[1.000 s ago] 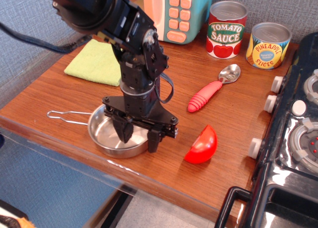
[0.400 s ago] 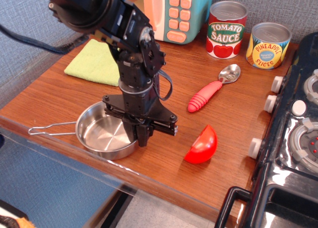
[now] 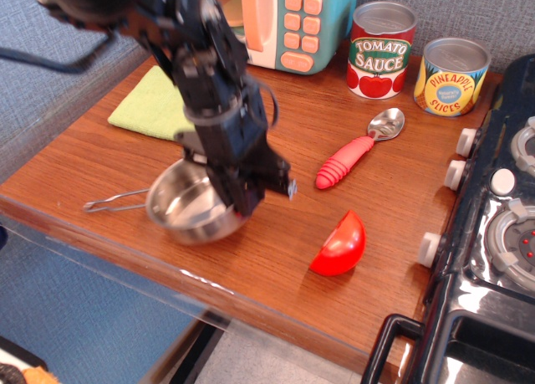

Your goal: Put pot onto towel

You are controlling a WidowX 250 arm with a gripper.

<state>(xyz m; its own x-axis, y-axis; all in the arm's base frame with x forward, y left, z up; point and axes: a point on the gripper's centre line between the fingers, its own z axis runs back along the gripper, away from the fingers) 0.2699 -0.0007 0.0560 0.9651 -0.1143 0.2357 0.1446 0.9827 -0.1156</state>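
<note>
The pot (image 3: 191,207), a small shiny steel pan with a thin wire handle pointing left, is near the table's front edge. It is tilted, with its right side raised. My gripper (image 3: 241,202) is shut on the pot's right rim, one finger inside the bowl and one outside. The light green towel (image 3: 153,104) lies flat at the back left, behind the arm and partly hidden by it. The pot is apart from the towel.
A red-handled spoon (image 3: 354,154) and a red tomato half (image 3: 341,244) lie to the right. A tomato sauce can (image 3: 382,49), a pineapple can (image 3: 451,76) and a toy microwave (image 3: 288,20) stand at the back. A toy stove (image 3: 493,233) fills the right edge.
My gripper closed on the pot's right rim, then moved slightly up and rotated. The pot now tilts, right side raised.
</note>
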